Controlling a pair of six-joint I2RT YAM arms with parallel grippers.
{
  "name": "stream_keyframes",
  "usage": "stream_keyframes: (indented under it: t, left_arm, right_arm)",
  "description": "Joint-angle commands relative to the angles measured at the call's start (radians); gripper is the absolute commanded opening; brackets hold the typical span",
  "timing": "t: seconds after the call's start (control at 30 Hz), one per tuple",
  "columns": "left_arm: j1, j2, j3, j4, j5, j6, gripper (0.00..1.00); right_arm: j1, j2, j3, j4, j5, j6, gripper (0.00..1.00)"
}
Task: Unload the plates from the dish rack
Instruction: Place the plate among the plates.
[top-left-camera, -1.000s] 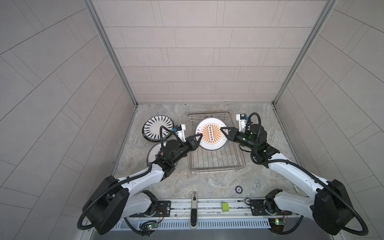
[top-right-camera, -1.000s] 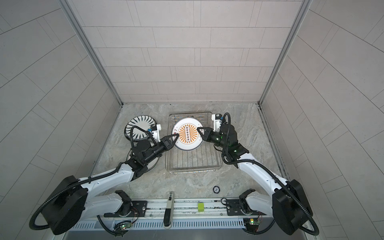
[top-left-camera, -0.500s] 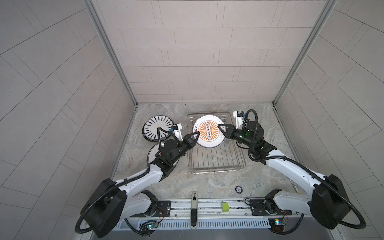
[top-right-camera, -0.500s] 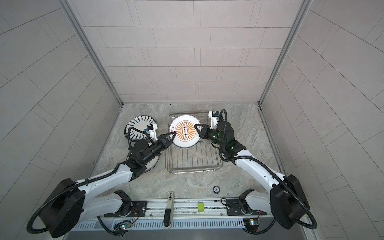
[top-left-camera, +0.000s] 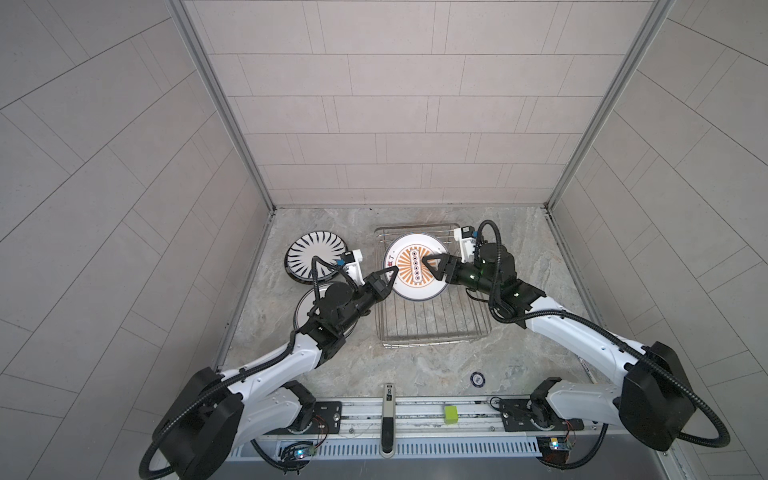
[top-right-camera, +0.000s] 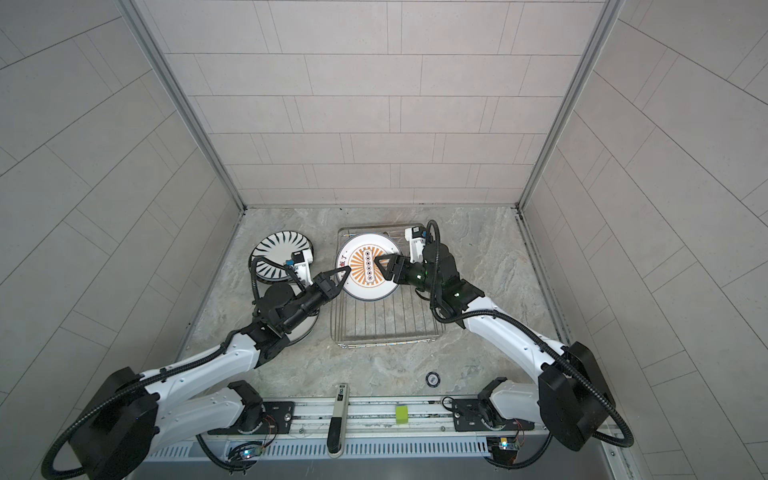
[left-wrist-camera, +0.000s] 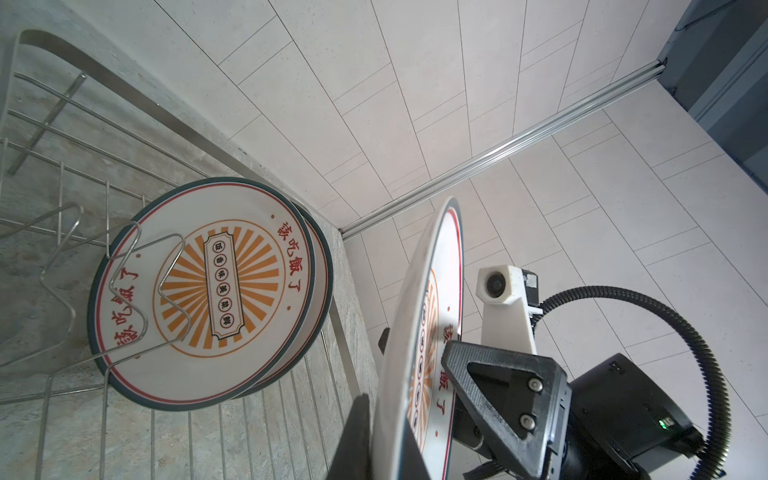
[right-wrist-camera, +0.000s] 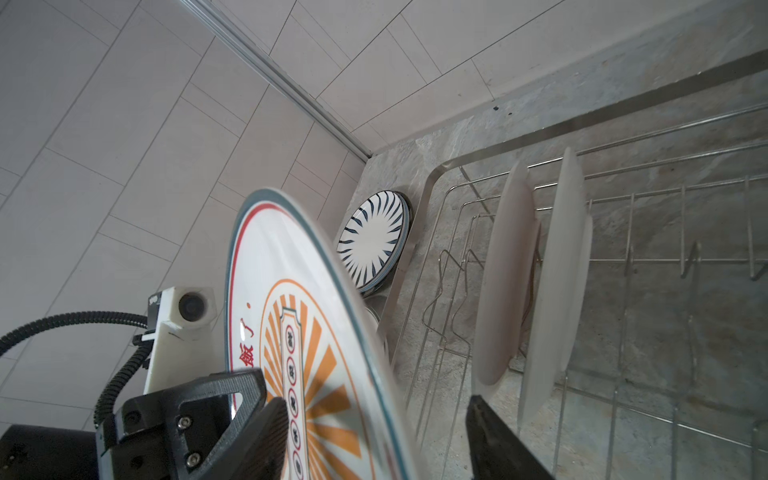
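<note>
**Handover: sunburst plate changes arms**

Location: raised over the far left part of dish rack, clear of the prongs.

Change: a second ago right gripper pinched the plate while left gripper was closing. Now the left is clamped tight on the left rim. The right's jaws have parted and stand either side of the plate, gripping nothing.

Meaning: custody has probably passed to the left arm, likely for set-down near striped plate on table.

Attitude: on edge, tilted back, printed face towards the top cameras. Round, so no long axis; the central printed bar runs near-to-far.

Remaining: two plates upright in the rack
</note>
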Motion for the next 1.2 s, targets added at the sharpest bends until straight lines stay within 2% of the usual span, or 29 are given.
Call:
stream_keyframes:
  t: [0.0, 0.1, 0.17, 0.27, 0.37, 0.57, 0.63, 0.73, 0.8, 0.93, 1.17]
  left_arm:
    - [-0.004, -0.039, -0.001, 0.039, -0.028, 0.000, 0.00]
    - [-0.003, -0.057, -0.007, 0.016, -0.059, 0.006, 0.00]
    - [0.001, -0.072, -0.009, -0.004, -0.077, 0.009, 0.00]
    - [0.008, -0.097, -0.006, -0.044, -0.096, 0.014, 0.00]
    - [0.019, -0.129, -0.010, -0.081, -0.114, 0.015, 0.00]
    - [0.054, -0.224, -0.036, -0.170, -0.167, 0.003, 0.00]
    - [0.064, -0.262, -0.046, -0.204, -0.188, -0.001, 0.00]
    - [0.071, -0.307, -0.067, -0.248, -0.244, -0.014, 0.00]
    - [0.076, -0.341, -0.079, -0.269, -0.268, -0.027, 0.00]
    - [0.085, -0.410, -0.085, -0.369, -0.329, -0.041, 0.00]
    - [0.088, -0.630, -0.099, -0.596, -0.475, -0.052, 0.00]
  right_arm:
    - [0.010, -0.003, 0.040, -0.045, 0.027, -0.023, 0.86]
    - [0.016, -0.019, 0.040, -0.066, 0.058, -0.043, 0.88]
    - [0.029, -0.042, 0.036, -0.082, 0.103, -0.069, 0.99]
    - [0.061, -0.074, 0.049, -0.142, 0.185, -0.144, 0.99]
    - [0.079, -0.115, 0.021, -0.121, 0.235, -0.186, 0.99]
    - [0.083, -0.193, -0.035, -0.090, 0.252, -0.243, 0.97]
    - [0.095, -0.196, -0.022, -0.131, 0.270, -0.257, 0.99]
    - [0.174, -0.198, 0.040, -0.274, 0.466, -0.328, 0.99]
    - [0.216, -0.200, 0.057, -0.300, 0.533, -0.380, 0.99]
    - [0.236, -0.187, 0.051, -0.242, 0.443, -0.440, 0.99]
    - [0.276, -0.121, 0.069, -0.160, 0.412, -0.469, 0.99]
